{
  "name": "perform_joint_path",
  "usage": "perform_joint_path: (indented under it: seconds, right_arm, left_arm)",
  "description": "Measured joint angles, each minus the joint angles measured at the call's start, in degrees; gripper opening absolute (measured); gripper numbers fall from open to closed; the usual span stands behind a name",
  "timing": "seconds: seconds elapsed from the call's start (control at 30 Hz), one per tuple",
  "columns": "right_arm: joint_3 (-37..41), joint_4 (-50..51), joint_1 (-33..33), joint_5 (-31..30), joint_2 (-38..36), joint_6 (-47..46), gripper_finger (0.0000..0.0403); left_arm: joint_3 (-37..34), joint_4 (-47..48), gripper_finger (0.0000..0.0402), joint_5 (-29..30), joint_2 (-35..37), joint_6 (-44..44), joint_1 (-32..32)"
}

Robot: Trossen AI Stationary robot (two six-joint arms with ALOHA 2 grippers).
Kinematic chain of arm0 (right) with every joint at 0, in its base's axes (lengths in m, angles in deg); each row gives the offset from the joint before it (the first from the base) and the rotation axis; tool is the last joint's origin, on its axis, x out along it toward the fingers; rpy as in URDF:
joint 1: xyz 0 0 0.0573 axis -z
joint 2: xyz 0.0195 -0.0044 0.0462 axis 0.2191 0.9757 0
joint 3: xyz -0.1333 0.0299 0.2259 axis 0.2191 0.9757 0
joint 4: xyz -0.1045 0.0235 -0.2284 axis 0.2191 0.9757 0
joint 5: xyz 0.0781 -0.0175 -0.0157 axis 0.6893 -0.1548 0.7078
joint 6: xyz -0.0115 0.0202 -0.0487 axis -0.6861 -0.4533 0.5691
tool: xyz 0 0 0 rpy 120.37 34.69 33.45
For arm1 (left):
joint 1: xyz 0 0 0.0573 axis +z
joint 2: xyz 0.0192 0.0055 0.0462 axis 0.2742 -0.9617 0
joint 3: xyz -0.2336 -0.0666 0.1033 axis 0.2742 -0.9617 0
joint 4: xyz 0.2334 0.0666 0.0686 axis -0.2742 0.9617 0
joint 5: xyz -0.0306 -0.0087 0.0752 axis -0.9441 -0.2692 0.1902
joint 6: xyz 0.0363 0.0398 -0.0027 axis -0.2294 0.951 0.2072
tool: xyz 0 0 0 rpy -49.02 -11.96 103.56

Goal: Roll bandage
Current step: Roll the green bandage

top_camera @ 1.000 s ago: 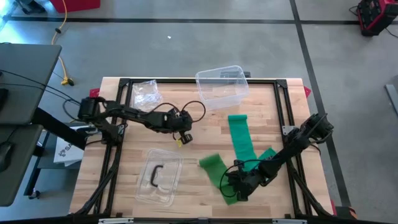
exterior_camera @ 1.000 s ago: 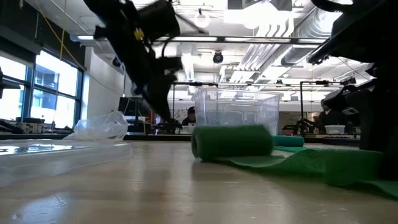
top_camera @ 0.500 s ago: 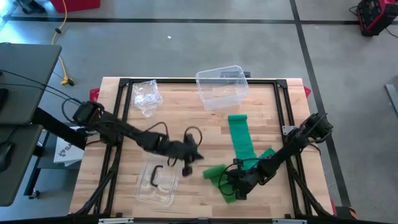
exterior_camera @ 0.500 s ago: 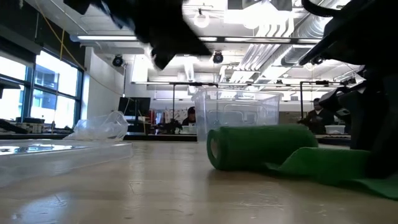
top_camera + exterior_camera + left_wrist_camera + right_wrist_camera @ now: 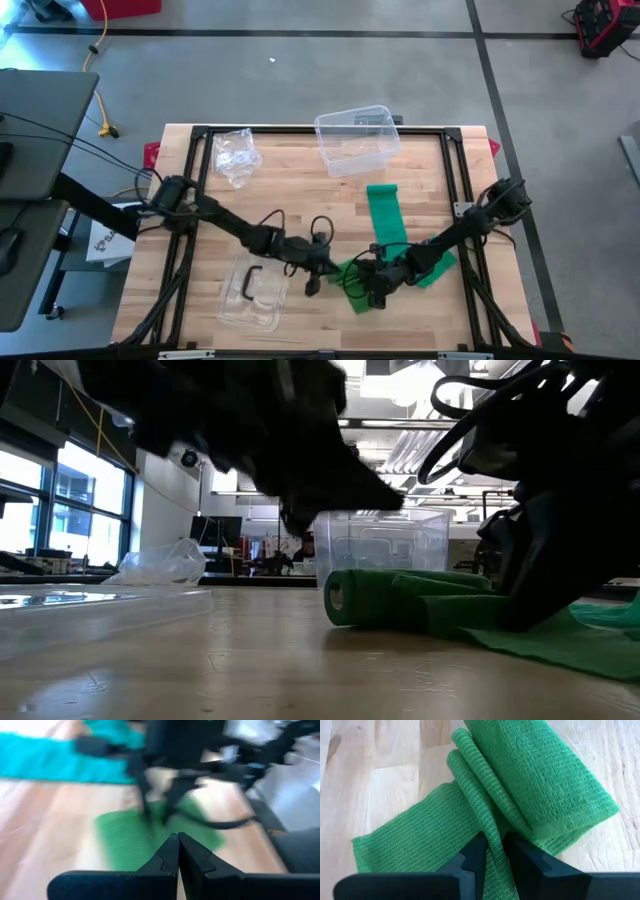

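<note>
High view: the green bandage [image 5: 385,225] is laid on the table's right half, its fold pinched by the right gripper [image 5: 372,288] for rolling, while the left gripper [image 5: 312,282] is kept closed and empty beside it.

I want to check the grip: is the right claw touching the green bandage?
Touching. The right wrist view shows the right claw closed on a fold of the green bandage, fabric pinched between its fingers.

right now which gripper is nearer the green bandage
Right. The right gripper pinches a fold of the green bandage; the left gripper, shut, sits just beside its rolled end.
</note>
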Motion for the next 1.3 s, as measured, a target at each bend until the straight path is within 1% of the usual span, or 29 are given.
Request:
perform_joint_path:
  seconds: [0.07, 0.1, 0.2, 0.23, 0.27, 0.3, 0.33, 0.43, 0.5, 0.53, 0.6, 0.67, 0.73, 0.8, 0.9, 0.97, 1.03, 1.13, 1.23, 1.3]
  right_arm:
    - [0.0, -0.13, 0.0, 0.39, 0.0, 0.02, 0.0071]
    - [0.0, -0.17, -0.01, 0.49, 0.0, -0.08, 0.0071]
    - [0.0, -0.48, -0.6, 0.57, 0.0, -0.98, 0.0071]
    - [0.0, -0.55, -0.8, 0.55, 0.0, -1.01, 0.0071]
    - [0.0, -0.59, -0.92, 0.54, 0.0, -1.07, 0.0071]
    - [-0.02, -0.68, -1.07, 0.56, -0.02, -1.22, 0.0071]
    - [-0.02, -0.74, -1.07, 0.56, -0.02, -1.54, 0.0071]
    - [-0.04, -0.81, -1.04, 0.55, -0.02, -1.58, 0.0071]
    - [-0.04, -0.96, -0.78, 0.06, -0.02, -1.59, 0.0071]
    - [-0.04, -1.01, -0.74, -0.08, -0.02, -1.59, 0.0071]
    - [-0.04, -1.13, -0.42, -0.12, -0.02, -1.58, 0.0071]
    - [-0.04, -1.25, -0.37, -0.26, -0.02, -1.57, 0.0071]
    - [-0.04, -1.53, -0.39, -0.29, -0.02, -1.59, 0.0071]
    - [-0.04, -1.83, -0.41, 0.31, -0.02, -1.59, 0.0071]
    - [-0.15, -2.5, -0.96, 1.25, -0.02, -2.0, 0.0071]
    - [-0.6, -2.57, -1.29, 1.18, -0.02, -2.03, 0.0071]
    - [-1.18, -2.74, -1.37, 1.1, -0.02, -2.03, 0.0071]
    - [-1.96, -2.86, -1.24, 0.61, -0.02, -1.9, 0.0071]
    - [-2.55, -2.73, -1.29, -0.59, -0.04, -0.8, 0.0071]
    - [-2.64, -3.02, -1.33, -1.15, -0.09, -0.23, 0.0071]
  left_arm:
    - [-0.01, 4.1, 0.0001, 2.45, -0.38, -0.24, 1.99]
    - [-0.02, 7.6, 0.0001, 5.14, 0.3, -0.51, 3.2]
    - [-0.02, 18.58, 0.0, 16.37, 4.52, -0.23, 6.67]
    - [-0.02, 21.04, 0.0, 18.96, 6.33, 0.87, 7.44]
    - [-0.02, 22.56, 0.0, 19.64, 8.1, 2.73, 7.97]
    - [-0.02, 22.93, 0.0, 18.47, 9.77, 4.97, 7.94]
    - [-0.02, 22.86, 0.0, 15.22, 11.36, 6.86, 7.46]
    - [0.16, 17.92, 0.0, -0.03, 12.84, 8.06, 4.8]
    - [0.17, 13.86, 0.0, -7.26, 11.07, 6.13, 2.22]
    - [0.14, 11.76, 0.0, -9.1, 9.63, 4.8, 0.84]
    - [0.09, 6.29, 0.0, -10.24, 5.89, 2.23, -1.7]
    - [0.08, -1.03, 0.0, -10.35, 1.38, -0.1, -3.46]
    - [0.34, -5.95, 0.0, -7.99, -2.93, -3.87, -4.04]
    - [0.87, -6.19, 0.0, -4.97, -6.0, -7.88, -3.43]
    - [1.09, -0.83, 0.0, -3.43, -6.99, -11.46, -1.0]
    - [1.16, 6.53, 0.0, -3.71, -4.28, -10.87, 1.09]
    - [1.08, 15.51, 0.0, -2.09, -0.03, -8.42, 3.38]
    - [0.72, 23.97, 0.0, 5.66, 7.57, -3.91, 5.42]
    - [0.85, 25.39, 0.0, 9.47, 15.14, -1.7, 6.81]
    - [1.04, 25.26, 0.0, 9.36, 18.3, -1.19, 7.22]
